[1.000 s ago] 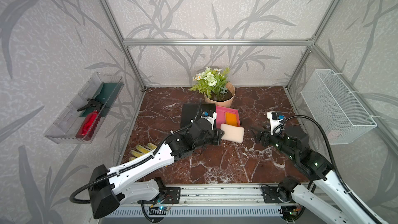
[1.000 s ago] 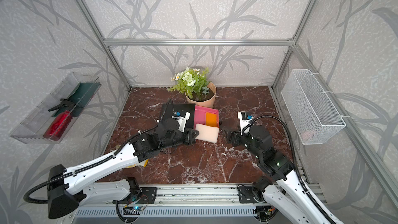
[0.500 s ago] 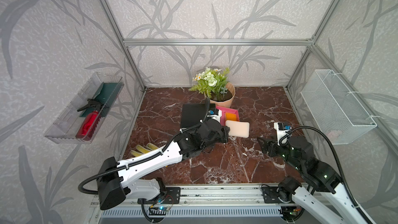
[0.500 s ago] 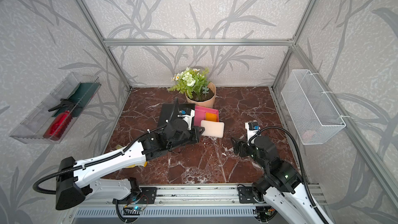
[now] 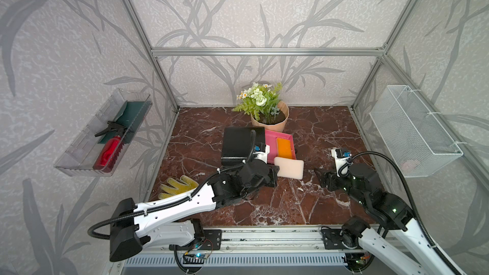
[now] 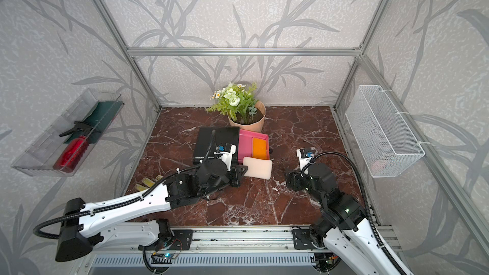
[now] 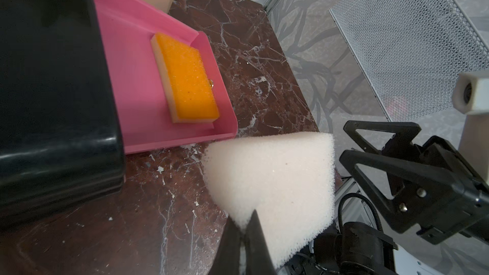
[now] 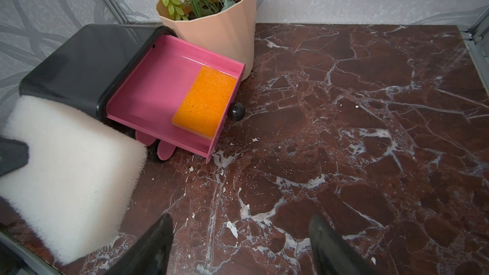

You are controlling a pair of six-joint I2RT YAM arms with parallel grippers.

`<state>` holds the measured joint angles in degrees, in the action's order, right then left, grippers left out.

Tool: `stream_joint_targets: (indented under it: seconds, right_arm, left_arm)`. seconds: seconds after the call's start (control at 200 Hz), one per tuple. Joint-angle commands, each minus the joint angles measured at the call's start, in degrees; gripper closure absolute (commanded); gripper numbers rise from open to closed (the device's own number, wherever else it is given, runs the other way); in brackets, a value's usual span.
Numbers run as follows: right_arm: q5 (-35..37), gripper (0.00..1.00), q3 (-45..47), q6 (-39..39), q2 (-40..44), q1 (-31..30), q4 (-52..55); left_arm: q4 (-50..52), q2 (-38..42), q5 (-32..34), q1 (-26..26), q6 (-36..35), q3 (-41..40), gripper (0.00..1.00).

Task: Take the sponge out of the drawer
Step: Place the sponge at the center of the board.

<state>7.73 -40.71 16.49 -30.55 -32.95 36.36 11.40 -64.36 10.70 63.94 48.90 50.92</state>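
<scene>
Clearly, the left pincer [image 7: 244, 223] is clamped narrow on one corner of the pale sponge [image 7: 270, 175], its two black fingers nipping the foam at the lower middle of the left wrist view. In both top views that sponge [image 5: 289, 168] sits at frame centre, outside the pink drawer [image 5: 271, 141] and just below its lower right corner. Whether it touches the surface [image 5: 317, 133] I cannot tell.

The drawer is pulled open from the black cabinet [image 5: 238, 141]. An orange sponge [image 5: 284, 148] lies flat inside against its front wall, behind the black knob [image 8: 235, 111].

The right pincer [image 8: 240, 220] stands wide and holds nothing. In a top view it [image 5: 321, 178] is right of centre, near the pale sponge but apart from it.

Behind the drawer stands a peach flower pot [image 5: 280, 123]. A yellow glove [image 5: 177, 186] lies at the lower left of the surface. At far left a red spray bottle [image 5: 109, 152] lies in a clear wall tray [image 5: 79, 165], and at far right hangs a white wire basket [image 5: 412, 130].

A printed mark on the right arm's white camera mount [image 6: 307, 157] is too small to read.
</scene>
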Motion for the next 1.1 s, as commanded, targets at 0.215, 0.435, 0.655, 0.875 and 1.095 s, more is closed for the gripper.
stream_joint_targets:
  seconds: [0.215, 0.435, 0.655, 0.875, 1.095]
  right_arm:
    - [-1.07, 0.2, -0.02, 5.94, 3.07, -0.06, 0.85]
    - [-2.96, 0.2, -0.74, 6.01, 4.19, -0.07, 2.86]
    - [-3.73, 0.2, 1.72, 7.53, 7.4, -0.07, 3.07]
    - [-2.67, 0.2, 2.97, 7.03, 11.79, -0.03, 5.58]
    - [-2.33, 0.2, 3.01, 6.9, 12.23, -0.07, 6.96]
  left_arm:
    - [-3.03, 1.58, -0.07, 0.21, 0.67, -8.22, 1.0]
    - [-9.93, -9.07, 1.86, 2.93, 1.36, -6.64, 1.0]
    - [-21.17, -24.19, 5.34, 6.67, 5.97, -2.68, 1.0]
    - [-24.7, -35.41, 8.03, 7.78, 9.57, 3.34, 1.0]
    - [-22.88, -42.0, 10.41, 7.78, 11.61, 8.77, 1.0]
